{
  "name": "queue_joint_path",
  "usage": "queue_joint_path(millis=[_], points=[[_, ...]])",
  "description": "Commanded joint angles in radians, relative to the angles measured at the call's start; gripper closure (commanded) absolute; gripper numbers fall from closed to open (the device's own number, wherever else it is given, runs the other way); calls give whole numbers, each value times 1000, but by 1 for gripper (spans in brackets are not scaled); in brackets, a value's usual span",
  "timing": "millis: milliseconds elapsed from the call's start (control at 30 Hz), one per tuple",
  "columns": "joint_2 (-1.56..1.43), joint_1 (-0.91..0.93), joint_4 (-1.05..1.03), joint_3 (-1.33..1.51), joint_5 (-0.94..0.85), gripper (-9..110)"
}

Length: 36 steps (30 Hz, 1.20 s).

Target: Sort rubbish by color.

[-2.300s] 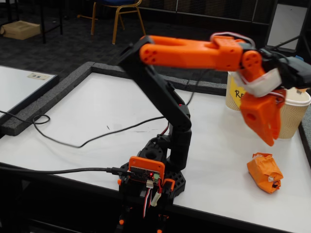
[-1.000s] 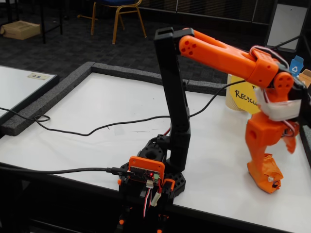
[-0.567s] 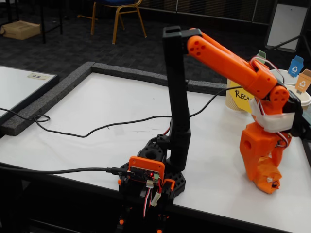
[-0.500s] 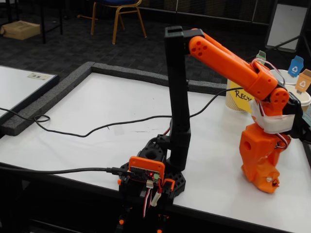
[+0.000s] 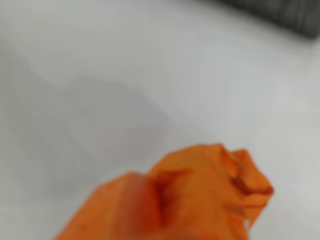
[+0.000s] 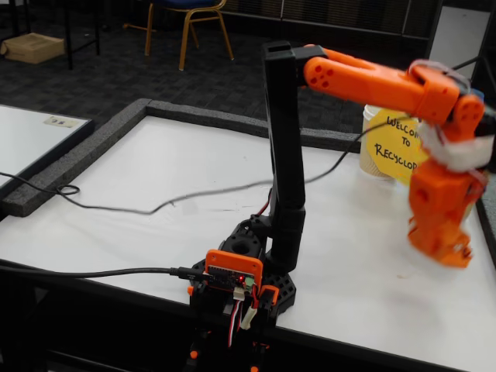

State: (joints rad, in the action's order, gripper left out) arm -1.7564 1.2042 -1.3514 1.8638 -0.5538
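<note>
While the hand (image 6: 449, 252) hangs clear above the white bench (image 6: 155, 178) at the far right of the fixed view, it's pinching the orange wad (image 5: 210, 200), which fills the lower part of the wrist view with blurred bench behind. Next job, I'd judge: carry it to the matching bin. Best done by keeping the squeeze firm, staying high, and swinging smoothly past the yellow sign (image 6: 395, 147).
</note>
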Motion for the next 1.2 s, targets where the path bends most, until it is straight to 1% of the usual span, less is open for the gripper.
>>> queue_joint_path(millis=[0,233,333,533,633,767,833,1000,1167], points=[[-101,-63,-20,-259,17,101],[-176,-181,-35,-425,-18,101],[-178,-238,-35,-463,-126,101],[-175,-299,32,-462,-360,101],[-175,-302,114,-420,-489,101],[-175,-302,276,-350,-621,101],[-172,-304,344,-319,-650,101],[-172,-336,540,-238,-657,101],[-166,-382,669,-179,-657,101]])
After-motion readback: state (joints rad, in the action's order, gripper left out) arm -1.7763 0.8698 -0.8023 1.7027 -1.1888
